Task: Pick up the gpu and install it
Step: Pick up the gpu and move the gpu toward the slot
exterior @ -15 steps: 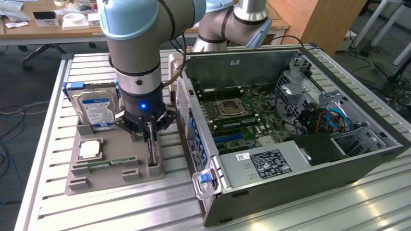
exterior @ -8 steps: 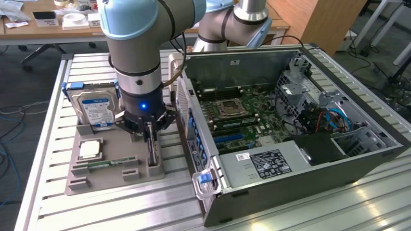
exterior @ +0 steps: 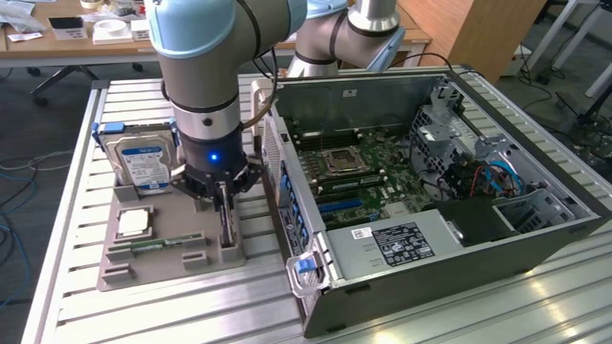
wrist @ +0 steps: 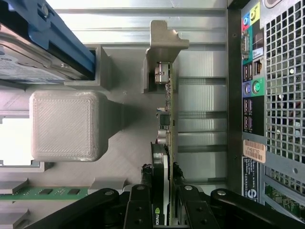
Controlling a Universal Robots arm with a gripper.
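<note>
Arm: I have the gripper lowered over the grey parts tray, which lies on the slatted metal table on the exterior view's left.
Fingers: from the wrist view I see them drawn narrow, one black pad on each face of the gpu, gripper straddling its top edge.
Gpu location: I see the gpu standing in its slot on the side of the tray nearest the computer case, just beside the case's rear panel but not touching it.
Gpu pose: it stands on its long edge, thin edge up towards my wrist camera.
Long axis: it runs along the tray, parallel to the case's rear panel; in the exterior view it runs from under the gripper towards the foreground.
Pointing: the end with the metal port connector points away from the gripper and meets a grey upright support; I hold the card around its middle.
Neighbours: the hard drive stands upright at the tray's far end, and the green memory stick stands on its long edge well apart from the card.
</note>
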